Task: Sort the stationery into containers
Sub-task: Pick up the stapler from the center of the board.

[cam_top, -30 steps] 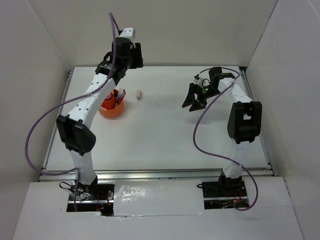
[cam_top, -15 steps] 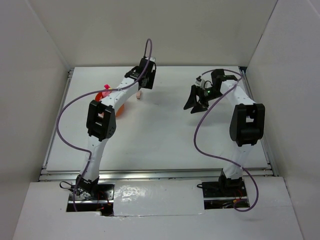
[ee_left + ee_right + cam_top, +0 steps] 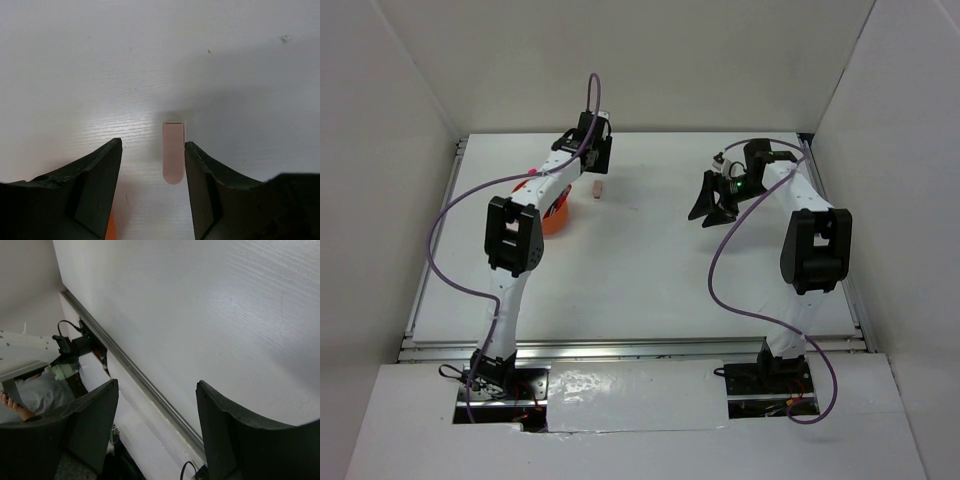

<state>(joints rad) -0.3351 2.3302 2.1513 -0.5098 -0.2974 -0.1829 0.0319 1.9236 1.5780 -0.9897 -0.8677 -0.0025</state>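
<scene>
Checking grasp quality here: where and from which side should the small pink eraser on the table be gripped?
Grip the eraser across its two long sides near mid-length, coming straight down from above. It lies flat and is narrowest that way; the open jaws of the left gripper line up either side of it, though off-centre.

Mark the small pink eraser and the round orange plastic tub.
small pink eraser (image 3: pixel 173 152), left wrist view, its middle.
round orange plastic tub (image 3: pixel 556 218), top external view, outer wall.

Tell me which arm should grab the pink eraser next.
Left. The left gripper hangs open over the eraser, near the tub; the right gripper is far across the table.
</scene>
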